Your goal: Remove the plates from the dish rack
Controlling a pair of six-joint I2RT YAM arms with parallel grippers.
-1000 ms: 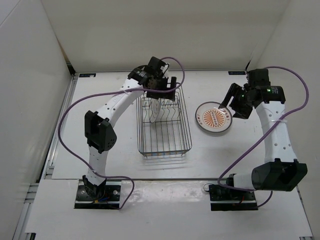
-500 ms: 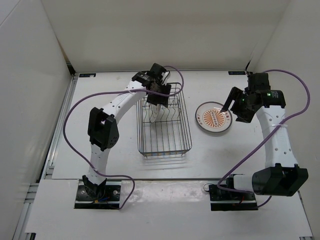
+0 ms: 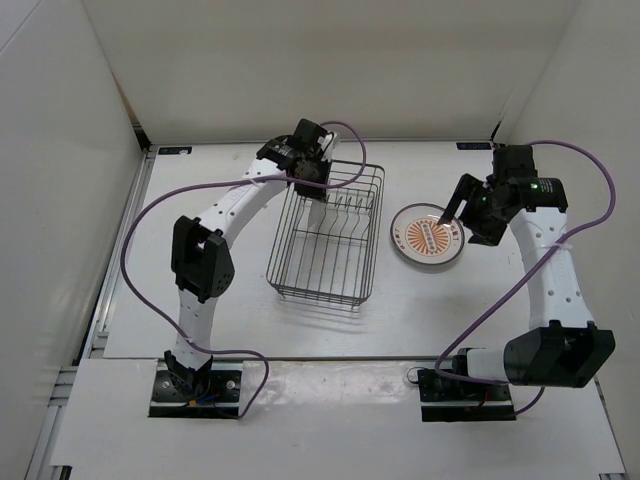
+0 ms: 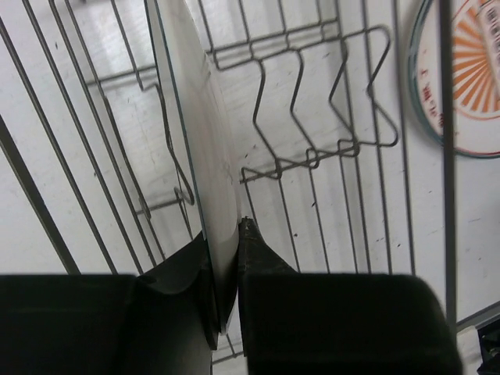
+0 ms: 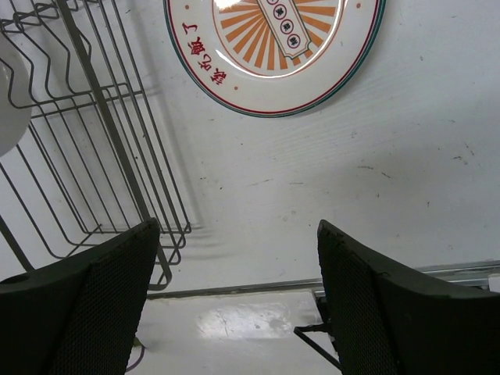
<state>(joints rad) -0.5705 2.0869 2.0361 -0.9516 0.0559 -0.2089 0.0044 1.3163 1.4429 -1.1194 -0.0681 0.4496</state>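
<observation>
While the overhead view only gives a white sliver inside the dish rack (image 3: 315,297), the left wrist cam makes it obvious: the left gripper (image 4: 226,234) is pinching a plate (image 4: 195,117) standing on edge in that thin dark wire basket. The right wrist view adds the second plate (image 5: 273,47), glossy, round, orange sunburst, flat on the scuffed white table (image 5: 391,156) beside the rack, with the right gripper (image 5: 236,234) spread wide above. Two plates, one rack.

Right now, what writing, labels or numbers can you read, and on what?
Plate on the table, rim: a few red Chinese characters, not clear enough to quote.
Its centre strip: more small characters, unreadable.
Two dark tags at the table's far edge: too small to read.
</observation>
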